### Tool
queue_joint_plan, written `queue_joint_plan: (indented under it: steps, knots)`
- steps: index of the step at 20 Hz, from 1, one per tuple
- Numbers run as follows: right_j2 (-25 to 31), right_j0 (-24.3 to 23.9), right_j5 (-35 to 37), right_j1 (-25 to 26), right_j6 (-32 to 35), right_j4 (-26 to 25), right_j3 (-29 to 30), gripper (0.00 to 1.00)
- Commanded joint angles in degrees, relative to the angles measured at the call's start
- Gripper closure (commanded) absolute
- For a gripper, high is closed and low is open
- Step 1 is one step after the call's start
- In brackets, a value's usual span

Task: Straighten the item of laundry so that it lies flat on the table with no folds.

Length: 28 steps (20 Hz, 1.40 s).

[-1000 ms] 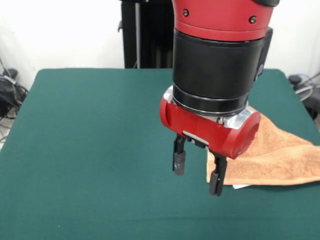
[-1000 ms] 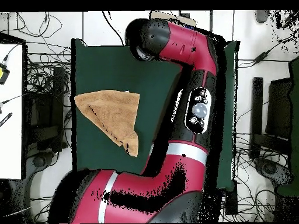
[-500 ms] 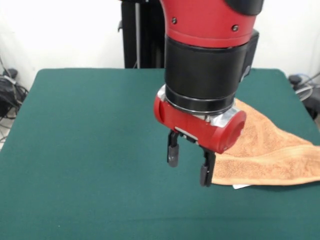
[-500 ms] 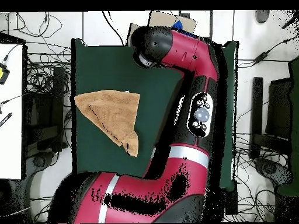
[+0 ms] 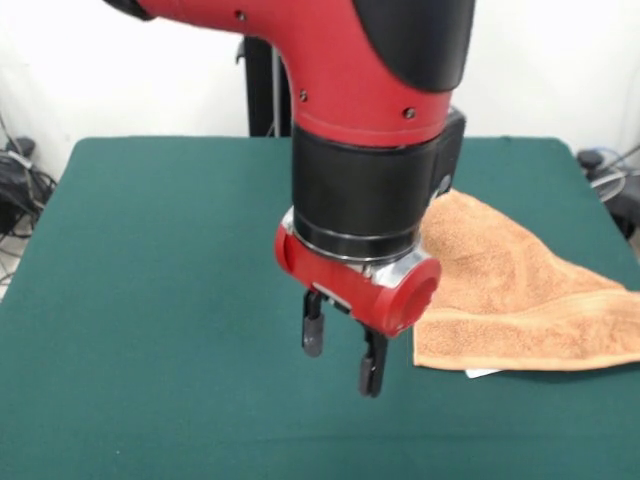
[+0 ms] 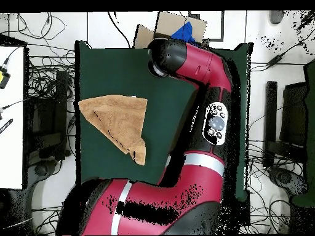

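Green bench (image 5: 150,250) holds a towel (image 5: 510,300), folded into a triangle at one side, unflattened. Beside it the gripper (image 5: 342,352) hangs spread and empty; straightening remains undone.

towel (image 5: 520,300) right end beyond the front view's edge

Towel (image 5: 510,300) light orange-tan terry, woven band along near edge; small white tag (image 5: 482,373) at hem; tabletop (image 5: 150,300) dark green, plain; arm (image 5: 370,120) red with black collar, silver ring; tool (image 5: 341,353) black fingers on red body.
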Motion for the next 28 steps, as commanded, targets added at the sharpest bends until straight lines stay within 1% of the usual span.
queue_joint_plan:
  steps: [1,4,5,8,9,11,15,23,28]
  knots:
    - [7.37,-1.79,-5.94,4.45,2.84,-0.90,10.59,0.00]
    - [7.85,-1.76,-6.69,4.62,3.28,-0.42,11.43,0.00]
    - [8.67,-2.07,-5.72,4.49,3.47,0.54,12.15,0.00]
    - [9.58,-2.37,-5.16,4.27,3.64,1.36,13.09,0.00]
    - [9.14,-2.06,-6.39,4.21,3.92,0.90,13.22,0.00]
    - [8.90,-1.88,-6.51,4.16,4.75,0.97,13.53,0.00]
    - [9.72,-2.14,-7.87,3.95,5.59,1.36,14.99,0.00]
    - [5.50,0.73,-13.91,3.52,9.07,-1.12,16.53,0.00]
    - [4.69,2.22,-15.68,2.57,10.86,-0.42,19.09,0.00]
